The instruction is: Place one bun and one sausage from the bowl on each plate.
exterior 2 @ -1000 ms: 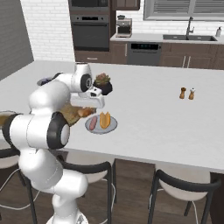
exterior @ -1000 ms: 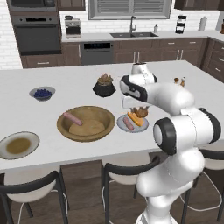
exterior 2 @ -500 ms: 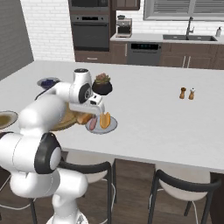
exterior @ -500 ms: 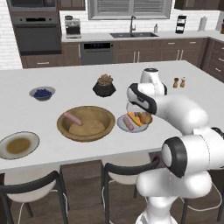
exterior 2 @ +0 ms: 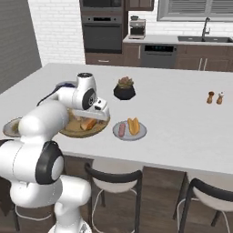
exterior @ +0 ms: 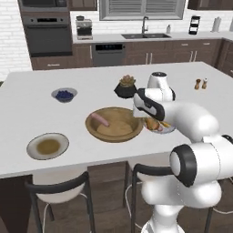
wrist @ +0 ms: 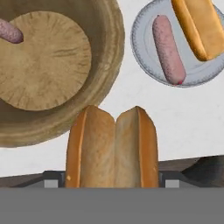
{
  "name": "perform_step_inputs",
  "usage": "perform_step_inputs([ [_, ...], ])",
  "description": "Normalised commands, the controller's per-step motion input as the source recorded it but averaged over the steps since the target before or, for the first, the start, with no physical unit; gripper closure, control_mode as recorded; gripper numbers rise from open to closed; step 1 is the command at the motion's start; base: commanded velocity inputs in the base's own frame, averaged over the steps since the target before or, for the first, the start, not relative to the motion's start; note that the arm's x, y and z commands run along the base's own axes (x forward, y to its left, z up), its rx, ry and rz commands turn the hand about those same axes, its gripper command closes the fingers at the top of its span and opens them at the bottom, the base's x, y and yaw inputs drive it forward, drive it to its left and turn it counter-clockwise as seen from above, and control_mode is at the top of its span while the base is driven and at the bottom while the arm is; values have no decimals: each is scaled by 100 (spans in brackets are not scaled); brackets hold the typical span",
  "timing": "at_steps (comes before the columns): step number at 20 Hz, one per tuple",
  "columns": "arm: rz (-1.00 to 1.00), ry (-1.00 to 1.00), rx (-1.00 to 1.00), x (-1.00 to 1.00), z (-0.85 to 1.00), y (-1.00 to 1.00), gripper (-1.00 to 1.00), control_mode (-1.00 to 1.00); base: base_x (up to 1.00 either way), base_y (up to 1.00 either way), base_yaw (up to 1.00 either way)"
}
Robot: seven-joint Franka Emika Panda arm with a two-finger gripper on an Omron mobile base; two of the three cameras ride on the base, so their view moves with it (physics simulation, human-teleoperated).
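Hand view: a split bun [wrist: 112, 148] is seen clamped between the two finger tips of the gripper [wrist: 112, 183], whose jaws are spread wide around its sides; the bun is held above the white counter [wrist: 131, 113], just off the rim of the wooden bowl [wrist: 105, 70]. The bowl is found at 11 o'clock from the held bun, and one sausage [wrist: 9, 31] is seen lying inside it at the far 10 o'clock edge. At 1 o'clock a grey plate [wrist: 144, 57] is seen, already loaded with a sausage [wrist: 168, 49] and a second bun [wrist: 199, 27] lying side by side. From the left base view, the bowl [exterior: 113, 124] is placed mid-counter with the pink sausage [exterior: 100, 119] inside it, and the loaded plate [exterior: 159, 127] is partly hidden behind the arm at 3 o'clock of the bowl. A second plate [exterior: 48, 146], with neither bun nor sausage on it, is seen at 8 o'clock of the bowl, well apart from it. A small bowl of blue berries [exterior: 64, 94] sits at 10 o'clock and a black potted plant [exterior: 126, 87] at 12 o'clock. In the right base view the held bun [exterior 2: 88, 124] is seen below the gripper [exterior 2: 93, 116], over the near rim of the bowl.
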Motion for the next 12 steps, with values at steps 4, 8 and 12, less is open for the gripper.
perform_step_inputs([
  [4, 0, 0, 0, 0, 0, 0, 100, 100, -35, 100, 0],
  [8, 0, 0, 0, 0, 0, 0, 100, 100, -9, 93, 0],
  [12, 0, 0, 0, 0, 0, 0, 100, 100, 2, 42, 0],
])
